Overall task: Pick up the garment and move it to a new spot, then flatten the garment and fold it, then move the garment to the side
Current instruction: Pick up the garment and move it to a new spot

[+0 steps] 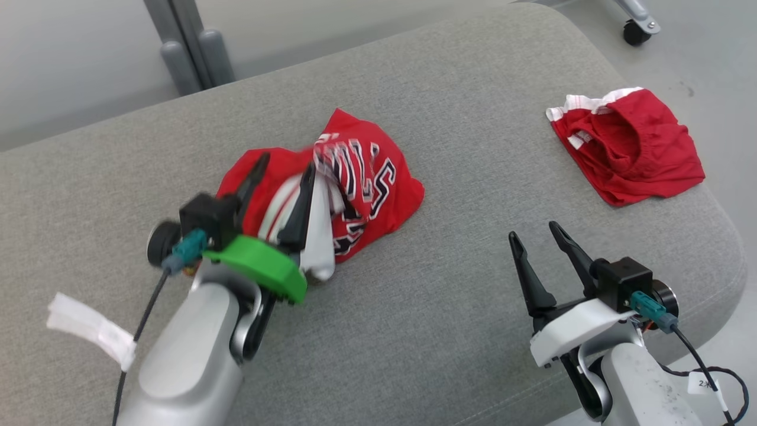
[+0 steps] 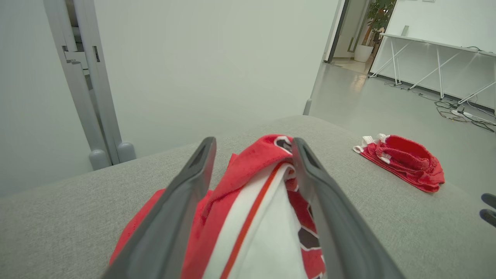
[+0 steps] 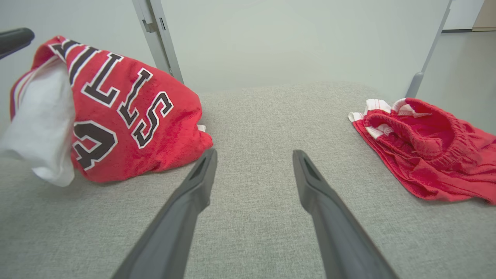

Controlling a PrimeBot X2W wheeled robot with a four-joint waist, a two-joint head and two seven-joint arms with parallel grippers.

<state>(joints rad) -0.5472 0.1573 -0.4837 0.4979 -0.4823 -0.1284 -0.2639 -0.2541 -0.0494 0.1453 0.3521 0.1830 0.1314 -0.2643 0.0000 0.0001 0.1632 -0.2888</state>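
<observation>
A crumpled red jersey (image 1: 378, 183) with black-and-white lettering and a white lining lies mid-surface on the grey cushion (image 1: 449, 307). My left gripper (image 1: 285, 164) is pushed into its near left side. In the left wrist view the fingers stand apart, open, with red and white cloth (image 2: 248, 170) bunched up between them. From the right wrist view the jersey (image 3: 128, 116) stands heaped, its white part hanging at the left. My right gripper (image 1: 533, 231) hovers open over bare cushion to the jersey's right, nothing between its fingers (image 3: 193, 190).
Red shorts (image 1: 633, 148) with a white-striped waistband lie near the cushion's far right edge. The cushion's rounded right corner (image 1: 721, 236) drops to the floor. Grey posts (image 1: 189, 53) stand behind the far edge, and a caster wheel (image 1: 636, 31) sits on the floor at the back right.
</observation>
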